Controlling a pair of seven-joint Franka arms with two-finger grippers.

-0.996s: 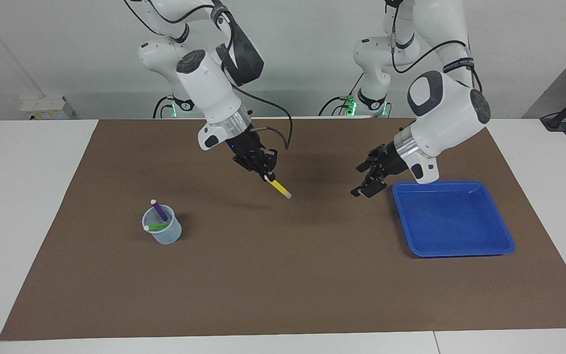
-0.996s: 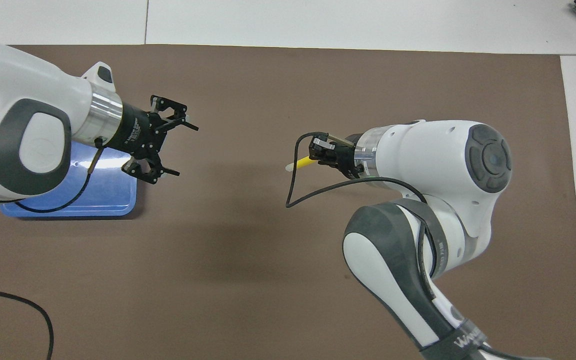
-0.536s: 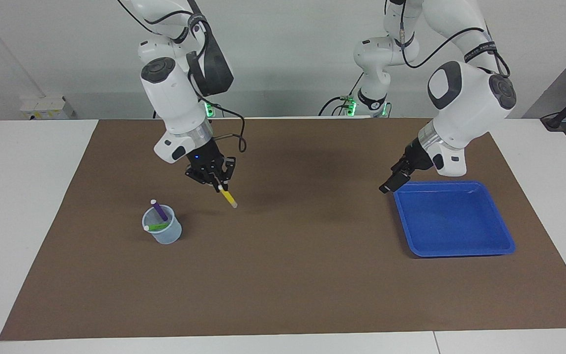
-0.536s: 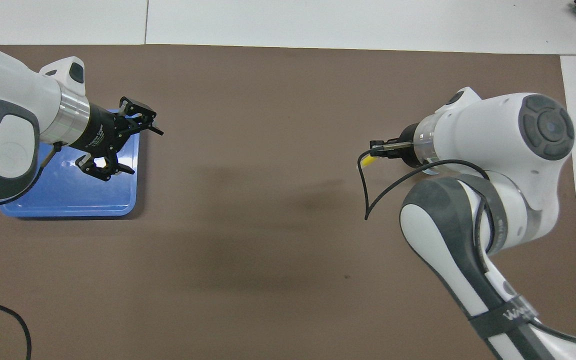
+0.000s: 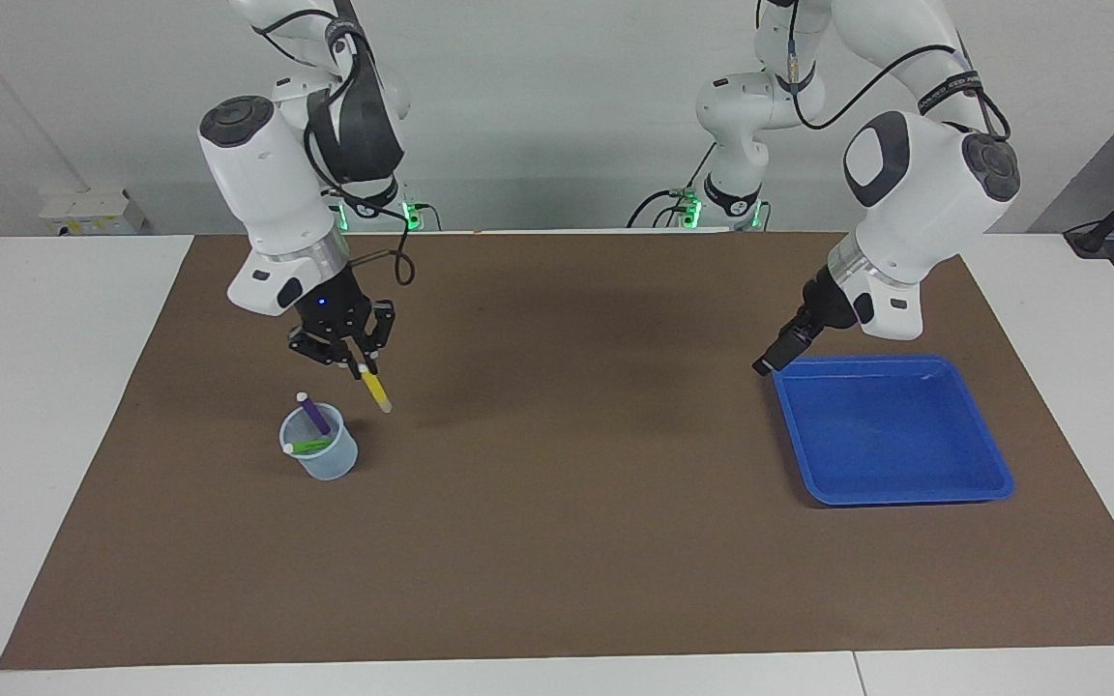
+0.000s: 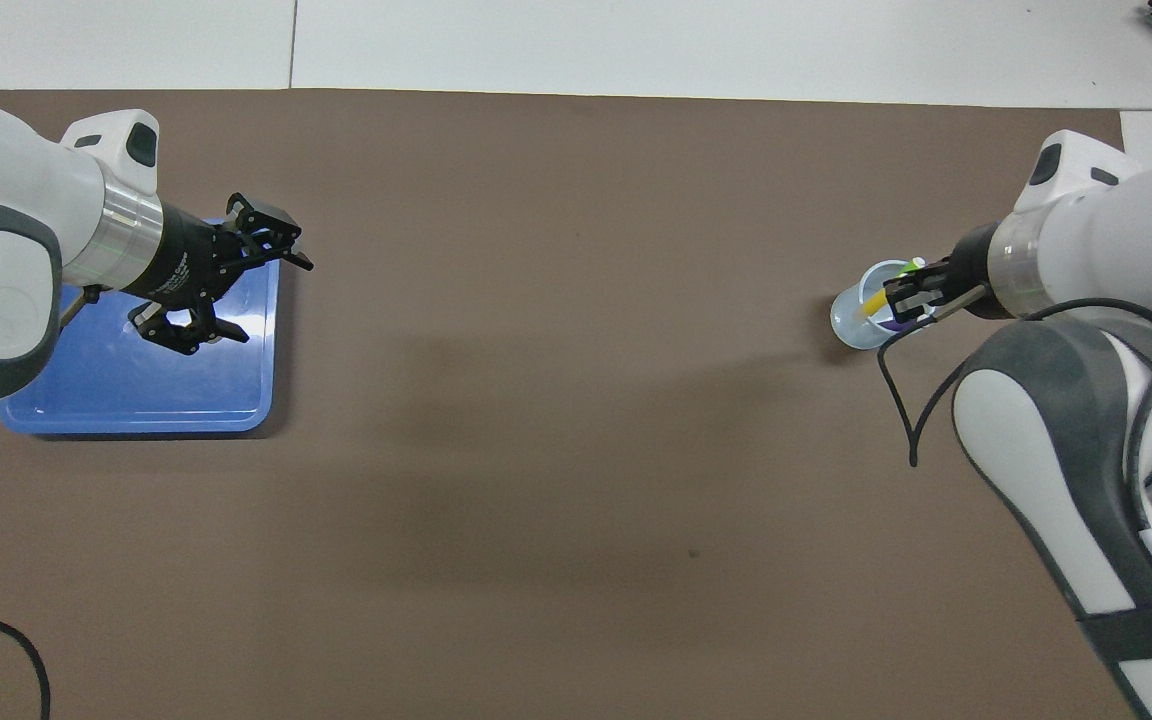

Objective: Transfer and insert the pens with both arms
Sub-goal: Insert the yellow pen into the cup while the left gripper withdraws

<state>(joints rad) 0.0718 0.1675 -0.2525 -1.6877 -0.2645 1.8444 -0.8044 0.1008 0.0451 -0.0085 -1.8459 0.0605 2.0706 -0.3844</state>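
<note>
Transfer stage, last pen. My right gripper point(image 5: 364, 368) now hangs above the brown mat point(image 5: 557, 541) just beside the clear cup point(image 5: 320, 454), its fingers pressed together on the upper end of the yellow pen point(image 5: 376, 391). A second ago this gripper was over the middle of the bench with the same pen; it has since swung toward the right arm's end, so the handover is done and only insertion remains. The pen slants, pale tip down and pointing away from the cup; in the facing view the tip is clear of the rim, though from overhead it seems to overlap the cup's mouth. The purple pen point(image 5: 313, 414) and green pen point(image 5: 308, 447) already stand in the cup, leaning and taking up part of the opening.

My left gripper point(image 6: 221, 290) waits with fingers spread, holding nothing, over the edge of the blue tray point(image 5: 891, 430) that lies nearer the bench's middle, at the left arm's end. The tray holds no pens.

Open room: the mat between cup and tray is bare, and the cup sits well inside the mat's edges. I judge the tight spot to be the cup's mouth, where the yellow tip must swing upright and drop past the two leaning pens without tipping the light cup.
</note>
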